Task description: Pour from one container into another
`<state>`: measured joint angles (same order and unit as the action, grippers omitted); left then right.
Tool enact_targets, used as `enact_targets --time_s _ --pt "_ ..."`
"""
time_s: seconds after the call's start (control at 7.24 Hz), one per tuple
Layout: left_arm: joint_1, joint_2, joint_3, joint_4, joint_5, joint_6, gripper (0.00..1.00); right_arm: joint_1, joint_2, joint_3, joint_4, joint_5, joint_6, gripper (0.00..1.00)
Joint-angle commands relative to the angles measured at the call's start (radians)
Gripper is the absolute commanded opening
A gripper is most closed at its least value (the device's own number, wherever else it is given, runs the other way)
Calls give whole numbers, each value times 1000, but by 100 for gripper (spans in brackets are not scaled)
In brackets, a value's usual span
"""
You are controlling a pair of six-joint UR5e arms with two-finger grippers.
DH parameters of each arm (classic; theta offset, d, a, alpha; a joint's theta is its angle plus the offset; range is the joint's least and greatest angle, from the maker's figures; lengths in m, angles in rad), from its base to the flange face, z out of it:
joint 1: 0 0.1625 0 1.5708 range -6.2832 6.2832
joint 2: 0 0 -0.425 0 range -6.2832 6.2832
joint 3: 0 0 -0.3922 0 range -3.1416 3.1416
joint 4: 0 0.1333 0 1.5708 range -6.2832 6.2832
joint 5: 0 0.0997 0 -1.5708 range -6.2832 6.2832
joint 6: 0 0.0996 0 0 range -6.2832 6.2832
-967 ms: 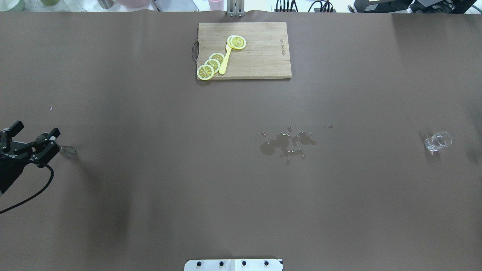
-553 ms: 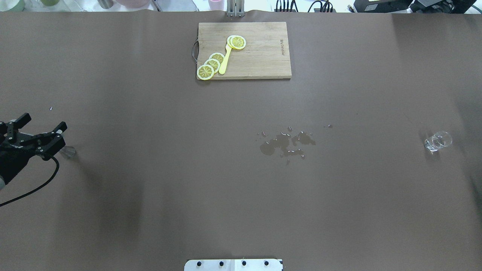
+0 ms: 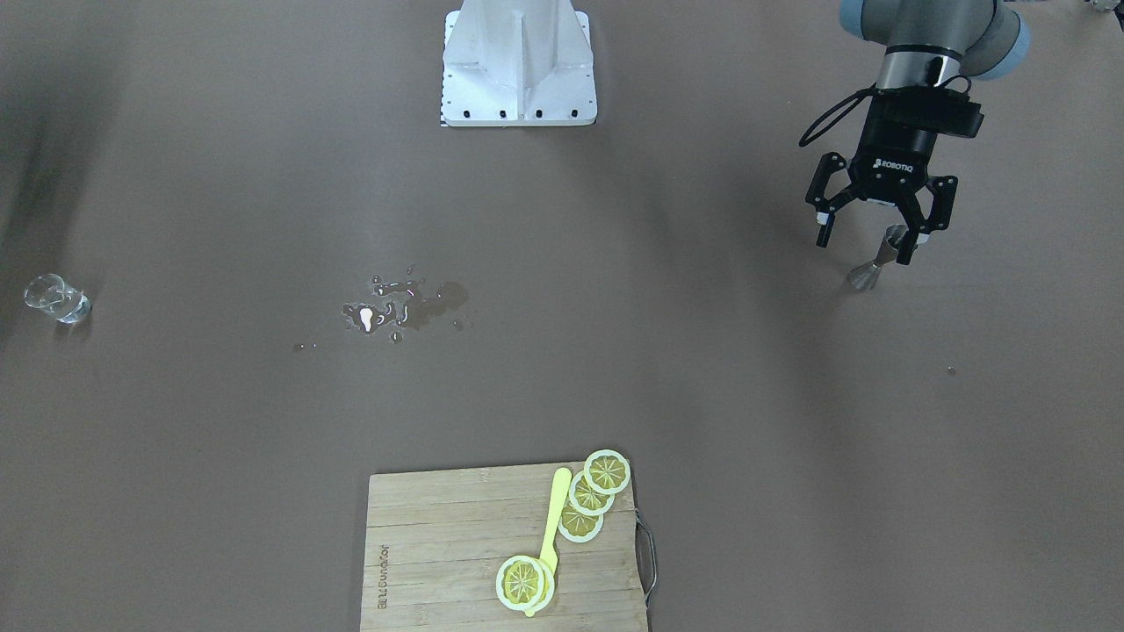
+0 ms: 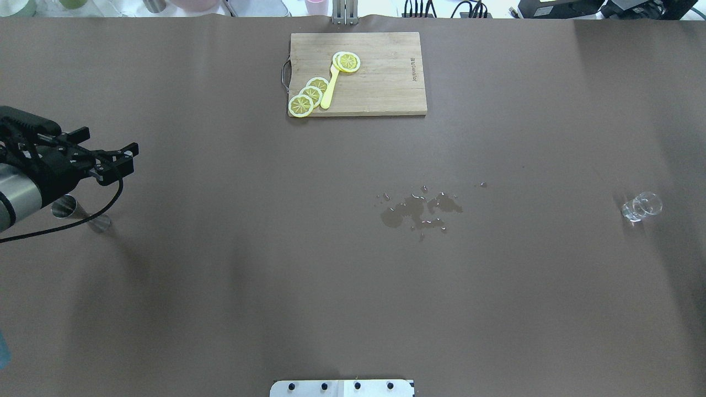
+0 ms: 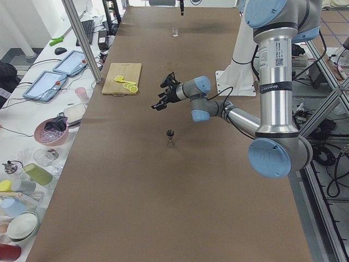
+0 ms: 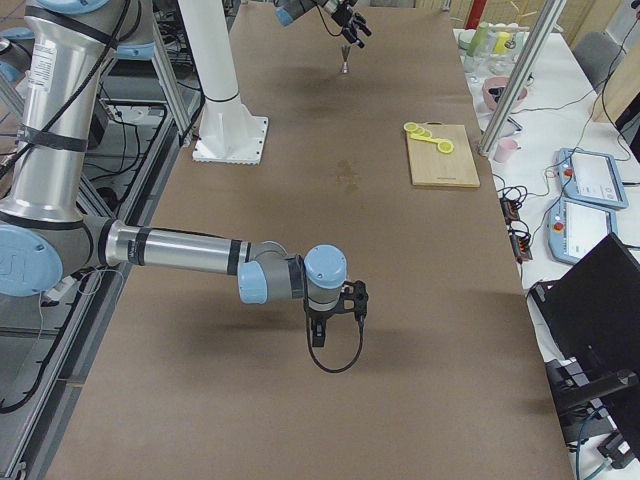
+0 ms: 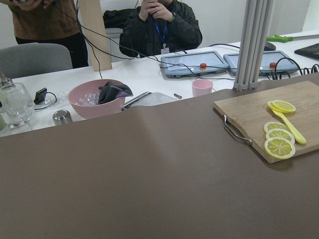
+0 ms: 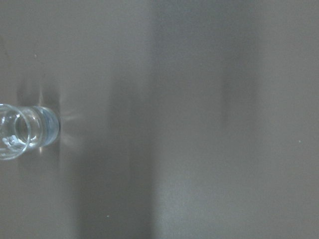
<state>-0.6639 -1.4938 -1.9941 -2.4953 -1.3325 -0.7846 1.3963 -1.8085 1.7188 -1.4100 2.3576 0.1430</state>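
Since the jigger point(image 3: 881, 257) stands upright on the surface point(image 3: 615, 263), ready to receive, my left gripper point(image 3: 869, 240) hangs spread, clear of it; cup point(image 3: 54, 297) sits well apart, and my right gripper point(image 6: 336, 305) is open.

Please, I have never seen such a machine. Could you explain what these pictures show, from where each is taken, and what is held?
This is a robot with two arms, each ending in a two-finger gripper, at a brown table. Two cameras look down, one from behind the robot, one facing it; two look from the table's ends; one sits on each wrist. On the table stand a small grey steel hourglass-shaped jigger and, far from it, a small clear glass cup. Between them lies spilled liquid. A wooden cutting board carries yellow lemon slices and a yellow utensil. The left gripper is open, in the air near the jigger, holding nothing. The right gripper is open too, holding nothing.
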Motion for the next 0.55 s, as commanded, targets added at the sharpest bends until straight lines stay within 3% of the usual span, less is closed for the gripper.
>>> enact_targets --time_s 0.0,0.41 --pt "-142 -124 8 170 -233 115 98 24 56 87 -255 -55 -51 100" --pt "-296 -219 15 407 -509 314 98 52 86 87 -303 -66 -54 100"
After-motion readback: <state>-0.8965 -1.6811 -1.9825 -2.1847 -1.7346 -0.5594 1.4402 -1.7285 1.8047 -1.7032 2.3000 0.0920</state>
